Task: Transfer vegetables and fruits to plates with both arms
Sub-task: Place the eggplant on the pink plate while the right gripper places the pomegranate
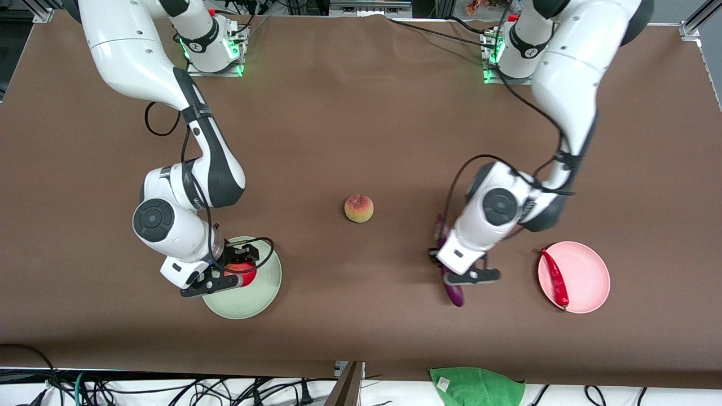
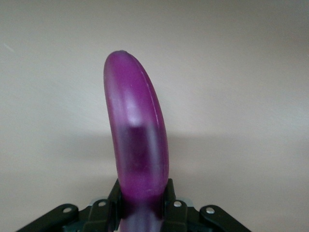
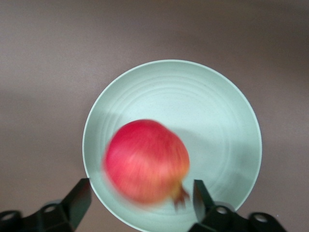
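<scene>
**Mia:** Where was the eggplant (image 1: 454, 294)?

**Ben:** Above the worktop (image 1: 361, 141), beside the pink plate (image 1: 586, 282) with the chili (image 1: 555, 277). The left end effector (image 1: 463, 276) was pinched shut around its middle. It looked smooth and slippery, so the middle was a good spot.

**Mia:** And the pomegranate (image 3: 147, 162)?

**Ben:** Just let go above the green plate (image 3: 222, 116), below the right end effector's (image 1: 228, 272) wide-open fingers (image 3: 77, 200). It was round and could roll. The peach (image 1: 359, 208) lay farther off from the pink plate, looking soft.
</scene>
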{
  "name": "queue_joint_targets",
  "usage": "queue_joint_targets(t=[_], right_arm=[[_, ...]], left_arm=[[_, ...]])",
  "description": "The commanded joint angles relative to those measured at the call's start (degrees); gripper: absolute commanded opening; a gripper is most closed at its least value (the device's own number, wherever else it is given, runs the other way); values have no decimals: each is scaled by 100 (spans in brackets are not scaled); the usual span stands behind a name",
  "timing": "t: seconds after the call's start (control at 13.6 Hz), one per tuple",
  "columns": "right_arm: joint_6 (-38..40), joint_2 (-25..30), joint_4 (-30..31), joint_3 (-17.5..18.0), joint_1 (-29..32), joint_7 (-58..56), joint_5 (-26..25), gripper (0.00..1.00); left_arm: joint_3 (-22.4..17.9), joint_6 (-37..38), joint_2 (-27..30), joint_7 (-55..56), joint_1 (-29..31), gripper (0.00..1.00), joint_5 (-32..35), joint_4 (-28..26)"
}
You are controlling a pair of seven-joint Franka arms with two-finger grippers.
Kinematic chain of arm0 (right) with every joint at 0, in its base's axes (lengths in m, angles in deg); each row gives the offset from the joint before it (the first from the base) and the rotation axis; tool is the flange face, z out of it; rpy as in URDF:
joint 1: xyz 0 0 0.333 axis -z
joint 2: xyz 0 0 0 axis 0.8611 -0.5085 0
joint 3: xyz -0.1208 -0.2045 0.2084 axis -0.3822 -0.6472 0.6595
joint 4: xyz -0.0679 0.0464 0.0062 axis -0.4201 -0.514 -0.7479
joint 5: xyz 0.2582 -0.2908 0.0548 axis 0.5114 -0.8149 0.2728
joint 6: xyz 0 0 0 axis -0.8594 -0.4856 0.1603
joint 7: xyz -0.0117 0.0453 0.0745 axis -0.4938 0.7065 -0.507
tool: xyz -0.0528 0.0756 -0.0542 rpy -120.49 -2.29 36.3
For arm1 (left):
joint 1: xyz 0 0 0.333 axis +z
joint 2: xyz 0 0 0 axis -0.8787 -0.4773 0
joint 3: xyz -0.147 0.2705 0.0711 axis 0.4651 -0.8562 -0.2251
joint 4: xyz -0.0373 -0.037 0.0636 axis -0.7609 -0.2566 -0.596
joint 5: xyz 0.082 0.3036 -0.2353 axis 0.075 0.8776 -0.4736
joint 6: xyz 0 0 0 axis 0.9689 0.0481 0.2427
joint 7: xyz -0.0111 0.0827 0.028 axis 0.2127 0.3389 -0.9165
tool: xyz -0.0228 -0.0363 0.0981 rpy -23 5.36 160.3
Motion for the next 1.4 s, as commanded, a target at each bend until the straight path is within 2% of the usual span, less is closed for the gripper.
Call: queue_joint_targets(t=[0.0,0.22,0.44,0.59,0.81,1.03,1.33], right_arm=[[35,107,78,72,-9,-41,102,99],[44,107,69,99,-219,720,172,99],[-17,90,69,90,-1017,2432,129,99],[-314,-24,60,81,-1449,3663,128,99],[-650,-165,69,64,-2091,4860,94,99],[-676,-165,226,55,-2242,5389,137,99],[-1053,-183,534,72,-2303,5619,164,99]], left_arm=[[79,190,260,-1588,717,0,0,-82],[-44,181,269,-3435,1324,0,-684,-82],[-114,164,234,-4537,1774,0,-765,-91],[-211,146,199,-4881,1976,0,-774,-91],[-220,120,155,-5111,2152,0,-765,-160],[-290,102,67,-5120,2240,0,-765,-205],[-352,93,-56,-5128,2346,6,-765,-328]])
